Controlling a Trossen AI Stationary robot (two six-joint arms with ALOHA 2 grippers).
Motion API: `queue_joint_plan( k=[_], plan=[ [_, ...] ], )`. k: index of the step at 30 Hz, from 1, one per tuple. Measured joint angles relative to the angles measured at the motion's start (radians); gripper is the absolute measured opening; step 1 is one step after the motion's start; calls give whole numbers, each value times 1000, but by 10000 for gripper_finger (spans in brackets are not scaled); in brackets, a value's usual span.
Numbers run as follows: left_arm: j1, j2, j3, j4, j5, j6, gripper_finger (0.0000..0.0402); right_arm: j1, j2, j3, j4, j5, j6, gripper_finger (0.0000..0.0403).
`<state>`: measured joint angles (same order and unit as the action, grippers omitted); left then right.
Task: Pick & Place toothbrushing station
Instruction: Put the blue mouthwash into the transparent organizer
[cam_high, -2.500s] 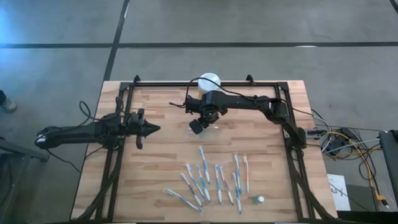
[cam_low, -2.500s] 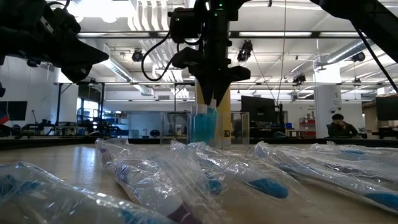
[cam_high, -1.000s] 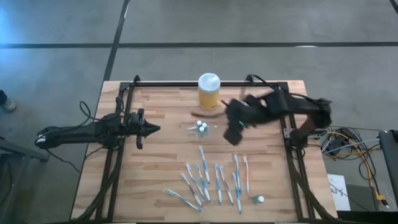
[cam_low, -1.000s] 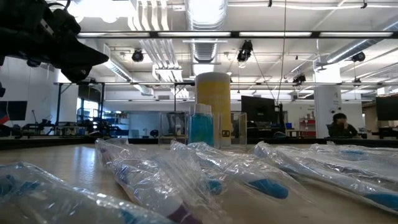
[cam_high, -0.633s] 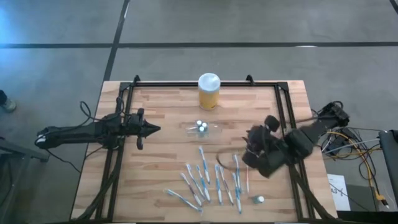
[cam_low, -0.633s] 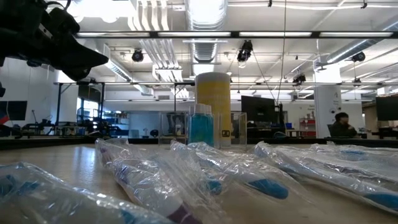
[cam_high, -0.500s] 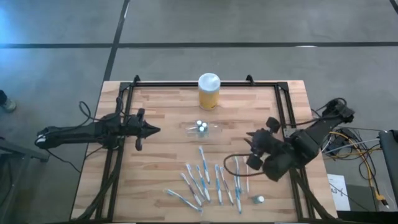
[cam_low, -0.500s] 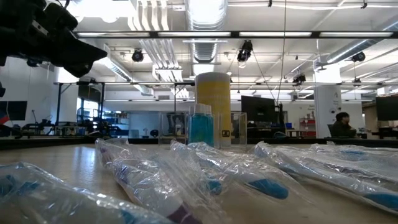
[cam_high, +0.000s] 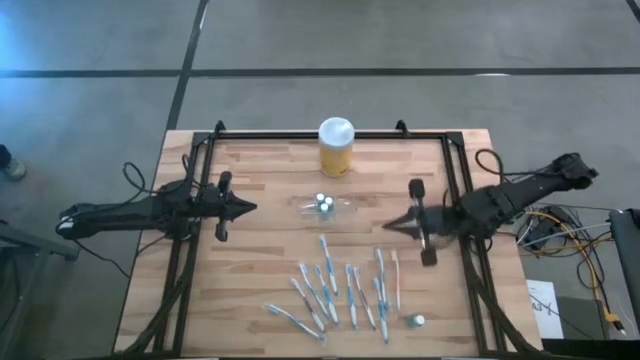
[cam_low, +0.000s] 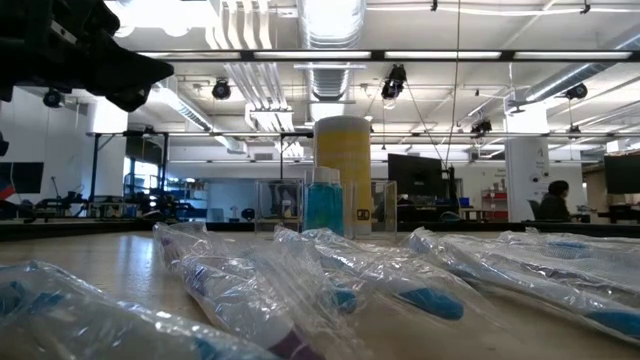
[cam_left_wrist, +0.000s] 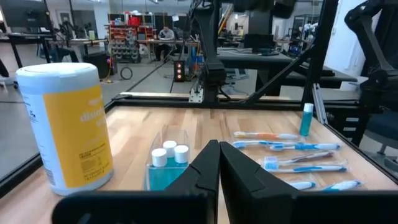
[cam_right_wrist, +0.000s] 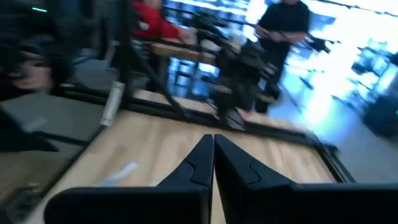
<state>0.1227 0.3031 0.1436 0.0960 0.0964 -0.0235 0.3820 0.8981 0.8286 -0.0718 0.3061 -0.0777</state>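
The clear plastic holder stands on its base at mid-table with three white-capped round pieces inside; it also shows in the left wrist view and the low view. Several blue-and-white toothbrushes lie flat, wrapped in clear plastic, nearer the front edge. One more white-capped piece stands at the front right. My left gripper is shut and empty, left of the holder and pointing at it. My right gripper is shut and empty, right of the holder, above the toothbrushes' far ends.
A yellow jar with a white lid stands behind the holder near the far edge. A black frame rail runs round the tabletop. People show in the room beyond the table.
My right arm has swung away from the holder toward the table's right and near edges, and risen high and level at the right side with its fingers pointing toward the table's left. The holder stays where it stood.
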Motion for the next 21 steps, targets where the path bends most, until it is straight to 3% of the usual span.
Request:
queue_joint_plan(
  k=[7,13,21],
  plan=[
    [0,0,0,-2,0,-14,14,-156,-142,-199,133,-216,147,8],
    [0,0,0,-29,0,-49,14,-159,-206,-297,147,-251,187,8],
    [0,-31,6,-37,0,-53,14,-145,-250,-380,221,-255,107,8]
  ],
)
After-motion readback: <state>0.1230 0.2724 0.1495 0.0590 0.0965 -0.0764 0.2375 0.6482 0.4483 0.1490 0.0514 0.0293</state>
